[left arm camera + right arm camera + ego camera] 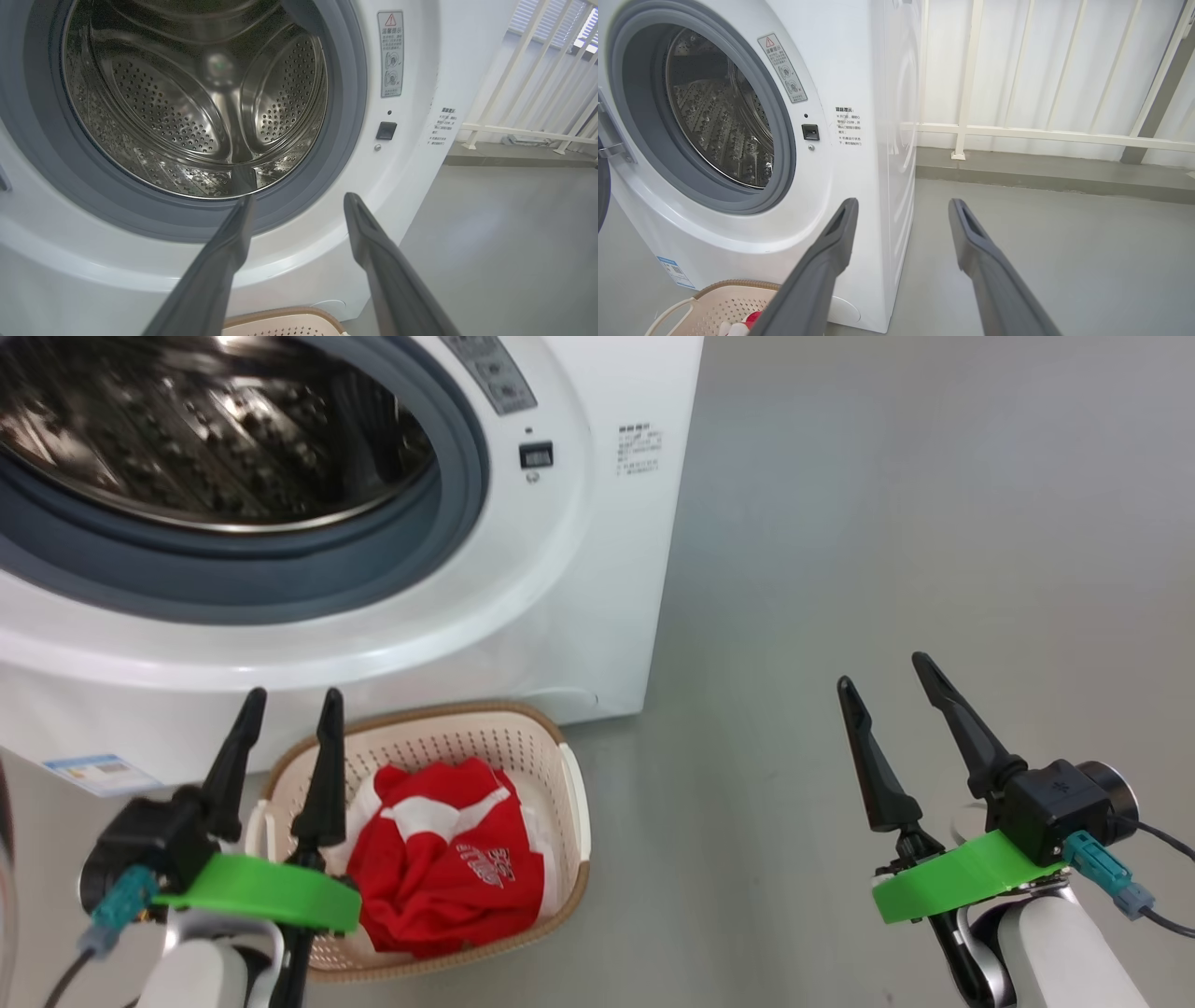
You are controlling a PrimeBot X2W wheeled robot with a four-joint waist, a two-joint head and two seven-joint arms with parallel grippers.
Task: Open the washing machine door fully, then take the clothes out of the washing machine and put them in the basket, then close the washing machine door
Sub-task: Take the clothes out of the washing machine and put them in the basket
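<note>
Grey floor point(887, 523), white railing point(1017, 133) behind. Washing machine point(579, 616) sits front left with its opening uncovered: grey rubber ring point(345, 140) and perforated steel drum point(187, 102) in plain sight. Door point(601, 196) is swung out on the hinge side, a dark sliver at the left edge of the right wrist view. Basket point(571, 775) is on the floor at the machine's lower front, touching or just beside it, can't tell which. Clothes point(439, 868) are in the basket: a red bundle with white panels and white lettering. Left hand point(294, 695): fingers apart, nothing between them, above the basket's left rim, pointing at the ring's lower edge. Right hand point(882, 669): fingers apart, nothing gripped, over bare floor well right of the basket, aimed past the machine's right front corner.
</note>
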